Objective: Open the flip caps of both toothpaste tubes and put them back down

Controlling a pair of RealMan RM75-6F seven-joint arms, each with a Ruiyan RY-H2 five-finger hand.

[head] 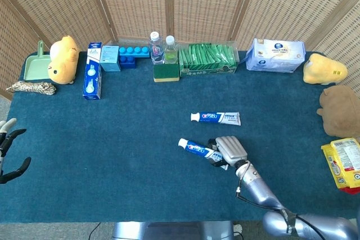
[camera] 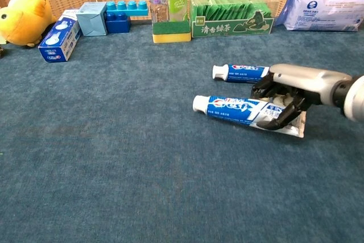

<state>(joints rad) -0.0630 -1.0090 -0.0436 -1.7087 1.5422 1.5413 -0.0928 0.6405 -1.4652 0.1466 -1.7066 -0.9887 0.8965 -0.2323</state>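
Two blue-and-white Crest toothpaste tubes with white caps lie in the middle of the blue cloth. My right hand (head: 228, 150) (camera: 290, 92) grips the near tube (head: 197, 149) (camera: 239, 110) at its tail end, with the cap end tilted up to the left, off the cloth. Behind it the far tube (head: 216, 118) (camera: 242, 73) lies flat, its cap pointing left and its tail hidden by my hand in the chest view. My left hand (head: 8, 147) hovers at the table's left edge, fingers spread and holding nothing. Both caps look closed.
Along the back stand a light bulb box (head: 92, 77), blue blocks (head: 133, 54), two bottles (head: 162, 46) behind a sponge, a green packet box (head: 208, 60) and a wipes pack (head: 275, 55). Plush toys (head: 63, 59) (head: 323, 69) and a snack bag (head: 344, 164) sit at the sides.
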